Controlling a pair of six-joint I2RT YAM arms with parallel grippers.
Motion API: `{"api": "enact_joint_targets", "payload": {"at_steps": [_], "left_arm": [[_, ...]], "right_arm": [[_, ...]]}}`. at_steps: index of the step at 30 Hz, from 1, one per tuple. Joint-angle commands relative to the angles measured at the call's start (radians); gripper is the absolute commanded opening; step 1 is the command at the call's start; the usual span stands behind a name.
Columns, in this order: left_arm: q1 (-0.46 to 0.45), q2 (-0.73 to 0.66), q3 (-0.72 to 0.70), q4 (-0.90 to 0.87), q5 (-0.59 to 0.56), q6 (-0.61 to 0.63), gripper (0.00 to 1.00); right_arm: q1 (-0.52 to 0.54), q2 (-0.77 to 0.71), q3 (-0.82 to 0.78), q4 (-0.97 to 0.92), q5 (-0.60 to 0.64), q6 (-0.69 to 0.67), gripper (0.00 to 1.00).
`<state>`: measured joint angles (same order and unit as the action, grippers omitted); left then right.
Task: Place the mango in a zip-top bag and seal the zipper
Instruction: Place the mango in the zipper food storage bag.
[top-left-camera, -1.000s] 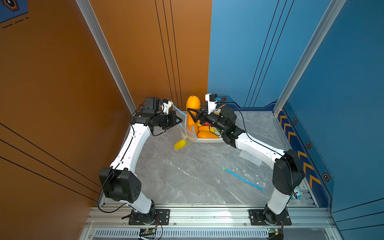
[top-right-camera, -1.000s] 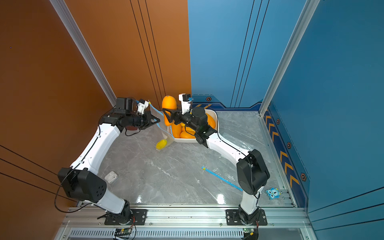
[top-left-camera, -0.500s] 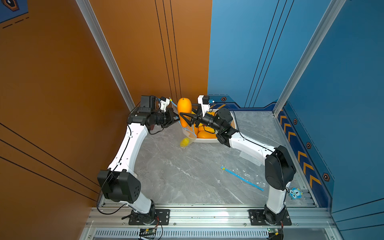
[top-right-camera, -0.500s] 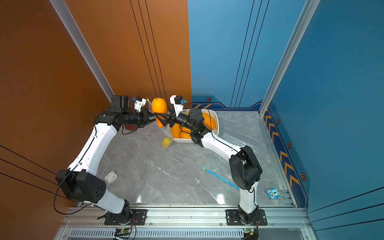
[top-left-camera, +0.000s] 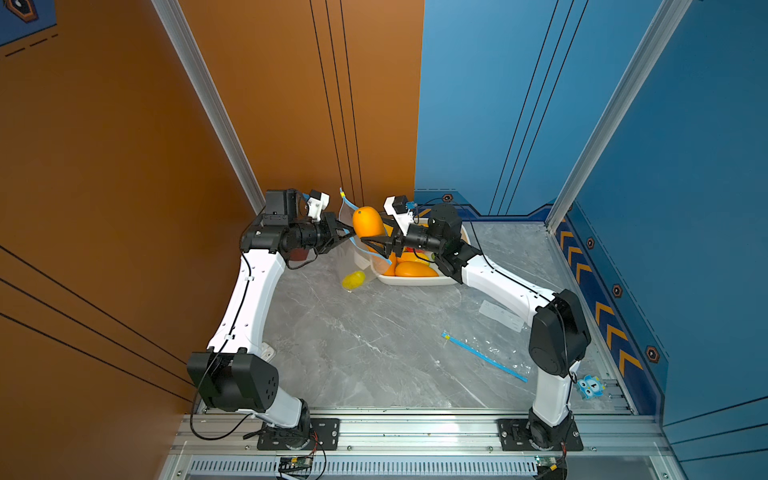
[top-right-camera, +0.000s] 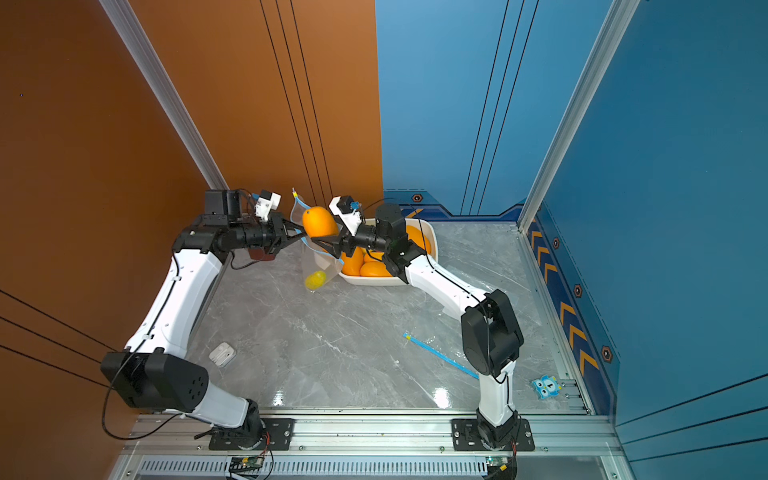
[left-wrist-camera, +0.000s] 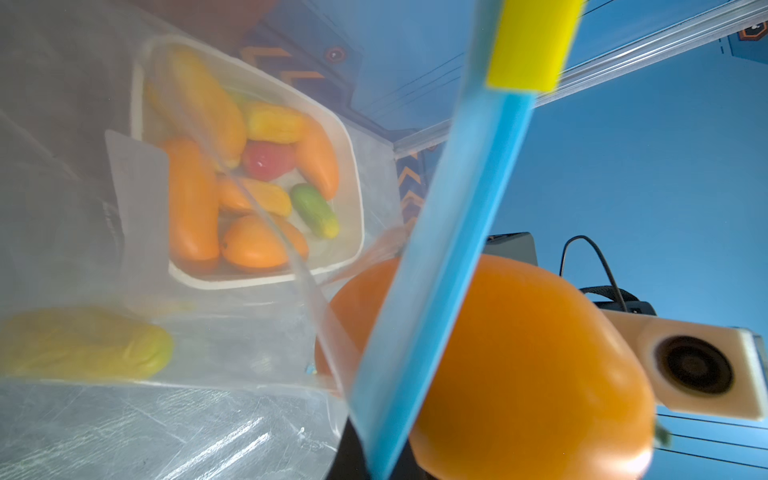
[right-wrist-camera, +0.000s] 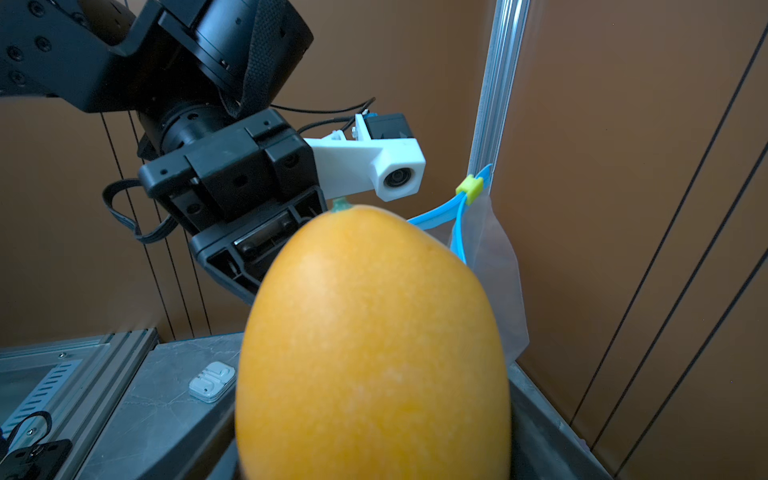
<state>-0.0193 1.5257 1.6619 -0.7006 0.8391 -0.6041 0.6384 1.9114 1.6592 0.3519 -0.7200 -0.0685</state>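
Swung mango (top-left-camera: 368, 222) from over bowl (top-left-camera: 415, 282) to bag (top-left-camera: 348, 259) mouth | clasped wide in right gripper (top-left-camera: 371, 241), aloft beside zipper (left-wrist-camera: 453, 232) | pinched bag rim tight in left gripper (top-left-camera: 348, 233) | lined up for drop-in; sealing yet to come

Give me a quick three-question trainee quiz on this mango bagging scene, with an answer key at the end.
1. True or false: the right claw holds an orange mango close to the zip-top bag.
2. Fill in: the ___ claw pinches the bag at its blue zipper.
3. The small fruit already inside the bag is: A red, B yellow, C green.

Key: 1 true; 2 left claw; 3 B.
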Motion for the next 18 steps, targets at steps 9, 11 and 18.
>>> {"api": "enact_joint_targets", "payload": {"at_steps": [9, 11, 18], "left_arm": [[0.005, -0.038, 0.019, 0.013, 0.045, -0.005, 0.0], [0.008, -0.031, 0.014, 0.014, 0.034, -0.004, 0.0], [0.01, -0.003, 0.012, 0.013, -0.008, 0.002, 0.0]], "right_arm": [[0.035, 0.113, 0.303, -0.692, 0.167, -0.222, 0.7], [0.042, 0.098, 0.293, -0.7, 0.175, -0.216, 0.87], [0.05, 0.05, 0.299, -0.736, 0.194, -0.189, 1.0]]}}
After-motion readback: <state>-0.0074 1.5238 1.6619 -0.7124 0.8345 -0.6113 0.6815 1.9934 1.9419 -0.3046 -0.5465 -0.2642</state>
